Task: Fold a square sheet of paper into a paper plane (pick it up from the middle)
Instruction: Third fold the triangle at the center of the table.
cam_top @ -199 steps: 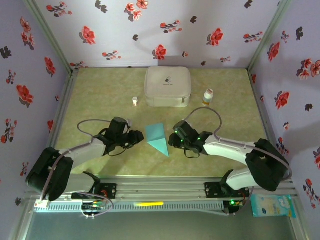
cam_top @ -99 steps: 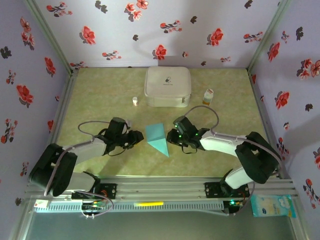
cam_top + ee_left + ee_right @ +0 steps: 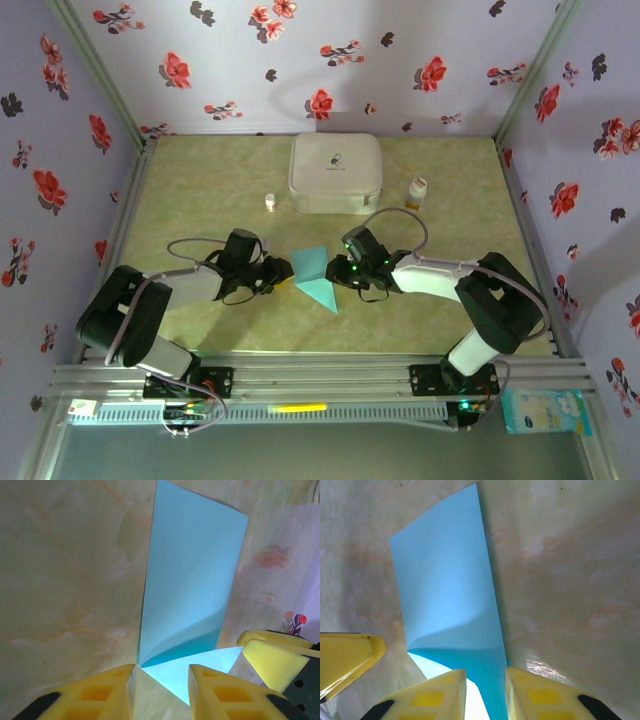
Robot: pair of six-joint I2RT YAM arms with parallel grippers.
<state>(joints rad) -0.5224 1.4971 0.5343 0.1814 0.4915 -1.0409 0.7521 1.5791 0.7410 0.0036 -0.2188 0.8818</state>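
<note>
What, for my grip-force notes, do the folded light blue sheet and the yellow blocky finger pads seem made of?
Folded light blue sheet: thin matte paper. It holds a sharp crease, and one flap bends in a soft curve.
Yellow blocky finger pads: probably moulded or printed plastic, matte, with recessed pockets. The look does not show whether they are hard or rubbery.

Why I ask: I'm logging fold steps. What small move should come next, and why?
Probably close both jaws on the folded paper: it lies between the left gripper and right gripper, and each wrist view shows its edge in the gap between parted yellow fingers.
</note>
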